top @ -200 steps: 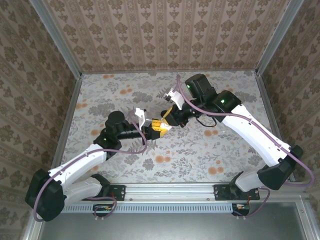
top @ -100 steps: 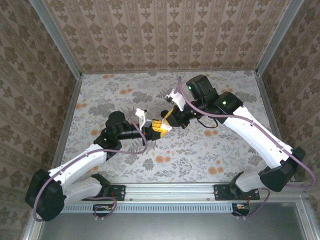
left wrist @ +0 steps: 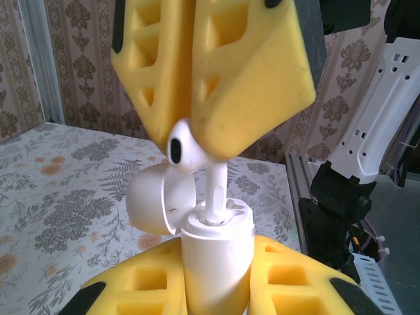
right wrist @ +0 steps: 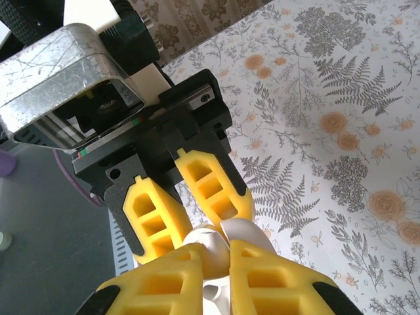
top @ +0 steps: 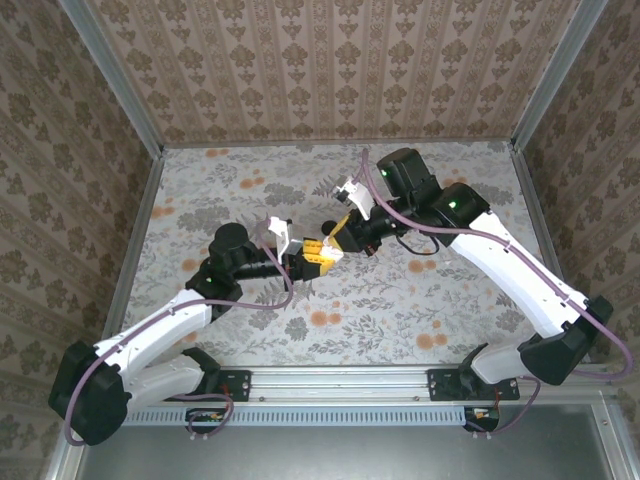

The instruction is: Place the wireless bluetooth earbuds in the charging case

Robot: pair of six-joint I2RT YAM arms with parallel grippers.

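The left gripper point(left wrist: 216, 279) jaws clench the open white charging case point(left wrist: 216, 246); directly above the case, the right gripper point(left wrist: 195, 131) jaws pinch a white earbud point(left wrist: 179, 149), its stem entering the case.

We see the charging case point(left wrist: 216, 252) as a small white cylinder with rounded edges, standing upright and clamped between the yellow fingers of the left gripper point(left wrist: 216, 289); its domed lid point(left wrist: 156, 202) is flipped open and hangs off the left side, still hinged at the rim; the open top shows a moulded white socket. One earbud point(left wrist: 182, 155), also white, sits directly above; its rounded head has a dark oval opening facing us, and it is pinched between the fingers of the right gripper point(left wrist: 195, 134); its straight stem points down, and the lower end reaches into the case's socket.
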